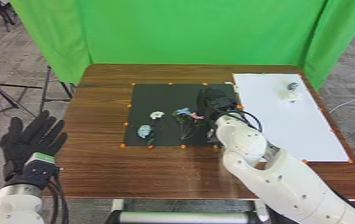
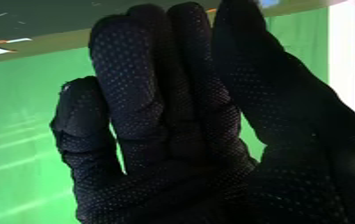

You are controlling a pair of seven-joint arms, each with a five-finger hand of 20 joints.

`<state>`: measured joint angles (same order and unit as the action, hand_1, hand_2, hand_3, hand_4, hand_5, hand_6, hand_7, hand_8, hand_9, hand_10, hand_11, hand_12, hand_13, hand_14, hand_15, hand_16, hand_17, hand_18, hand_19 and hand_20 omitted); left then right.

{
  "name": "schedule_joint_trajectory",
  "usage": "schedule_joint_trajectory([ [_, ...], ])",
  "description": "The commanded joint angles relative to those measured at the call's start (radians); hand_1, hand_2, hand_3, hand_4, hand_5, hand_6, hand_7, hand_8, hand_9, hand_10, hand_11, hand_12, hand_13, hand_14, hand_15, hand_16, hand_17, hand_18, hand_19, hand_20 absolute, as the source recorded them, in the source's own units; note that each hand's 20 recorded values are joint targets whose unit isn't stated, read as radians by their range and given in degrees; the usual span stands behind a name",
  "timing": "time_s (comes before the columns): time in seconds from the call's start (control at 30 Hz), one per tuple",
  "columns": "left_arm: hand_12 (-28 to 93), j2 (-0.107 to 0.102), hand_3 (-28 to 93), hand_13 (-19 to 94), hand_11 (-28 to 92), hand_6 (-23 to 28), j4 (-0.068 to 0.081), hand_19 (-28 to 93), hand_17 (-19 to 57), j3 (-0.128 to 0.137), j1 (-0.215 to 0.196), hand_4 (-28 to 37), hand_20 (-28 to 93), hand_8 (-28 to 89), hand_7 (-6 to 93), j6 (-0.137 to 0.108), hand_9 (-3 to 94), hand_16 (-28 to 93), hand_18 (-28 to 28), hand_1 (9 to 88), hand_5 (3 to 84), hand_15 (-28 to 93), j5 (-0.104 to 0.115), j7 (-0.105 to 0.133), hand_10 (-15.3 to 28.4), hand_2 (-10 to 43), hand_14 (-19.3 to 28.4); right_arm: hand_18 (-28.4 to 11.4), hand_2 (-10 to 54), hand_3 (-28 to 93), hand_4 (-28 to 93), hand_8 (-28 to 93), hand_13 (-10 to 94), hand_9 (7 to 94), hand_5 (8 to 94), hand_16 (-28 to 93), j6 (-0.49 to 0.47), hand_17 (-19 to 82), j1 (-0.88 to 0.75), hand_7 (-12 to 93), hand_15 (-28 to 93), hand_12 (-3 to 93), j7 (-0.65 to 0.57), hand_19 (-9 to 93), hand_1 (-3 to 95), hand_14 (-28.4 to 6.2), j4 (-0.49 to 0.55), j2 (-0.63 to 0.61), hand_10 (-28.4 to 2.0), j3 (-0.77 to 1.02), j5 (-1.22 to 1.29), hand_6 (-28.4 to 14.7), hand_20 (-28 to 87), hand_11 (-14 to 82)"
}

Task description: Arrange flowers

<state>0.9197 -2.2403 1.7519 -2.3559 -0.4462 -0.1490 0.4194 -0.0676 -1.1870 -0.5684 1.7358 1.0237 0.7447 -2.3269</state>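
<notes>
The left hand (image 1: 33, 142) is held straight-fingered at the left edge of the table (image 1: 102, 167), presumably clear of the work. Flowers (image 1: 144, 131) are spread on the black mat (image 1: 169, 95), probably for easy picking; by its right edge, the right hand (image 1: 214, 100) is held partly open.

In the head view, the table (image 1: 93, 150) is seen whole from above its near edge, forward and down, from some way back, with the green cloth (image 1: 191, 32) across the top of the frame. In the right wrist view, the right hand (image 1: 216, 102) is seen very close, from the wrist toward the fingertips. The right hand (image 2: 178, 187) and the cloth are shared by both views.
</notes>
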Motion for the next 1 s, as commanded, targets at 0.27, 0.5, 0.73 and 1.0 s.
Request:
schedule_joint_trajectory([
  [0.27,9,0.004,72,20,22,6.6,-0.003,27,-6.3,0.011,-0.027,-28.3,7,-12,19.4,0.042,28.3,-9,11.3,24.4,33.4,35,0.003,0.027,12.7,9.6,13.1,-23.6,-9.5,77,-28,-13,72,63.9,63.8,27,-0.012,37,-0.117,21,54,14.2,0.003,87,45.2,-9.4,0.076,-0.075,-15.0,0.253,0.022,-2.8,34,13.0],
  [0.5,9,0.003,72,19,21,4.8,0.004,25,-6.0,0.025,-0.044,-28.3,7,-12,17.8,0.082,26.1,-9,11.6,24.0,27.2,33,-0.015,0.034,12.3,8.0,13.0,-23.2,-9.5,80,-28,-13,68,45.6,46.9,24,0.004,35,-0.168,17,59,11.2,-0.086,86,42.8,-10.4,0.004,-0.165,-14.9,0.394,0.036,-5.0,34,9.6],
  [0.73,9,0.008,72,19,20,5.1,0.009,24,-5.9,0.029,-0.068,-28.3,7,-12,17.5,0.142,26.0,-8,11.8,23.7,27.6,32,-0.034,0.032,12.3,7.7,13.0,-23.6,-9.5,80,-28,-13,65,42.2,44.3,23,-0.051,34,-0.174,17,64,9.9,-0.159,86,42.6,-11.5,-0.071,-0.171,-14.9,0.537,0.038,-5.4,34,9.8],
  [1.0,10,0.003,72,19,19,5.2,0.01,23,-5.6,0.02,-0.063,-28.3,8,-11,16.5,0.145,26.1,-7,11.8,23.2,28.6,31,-0.038,0.047,12.2,6.6,13.0,-23.8,-9.5,79,-28,-12,63,37.6,40.7,23,-0.083,34,-0.086,15,70,7.9,-0.13,86,42.4,-12.4,-0.165,-0.238,-14.0,0.467,0.078,-5.8,35,11.1],
])
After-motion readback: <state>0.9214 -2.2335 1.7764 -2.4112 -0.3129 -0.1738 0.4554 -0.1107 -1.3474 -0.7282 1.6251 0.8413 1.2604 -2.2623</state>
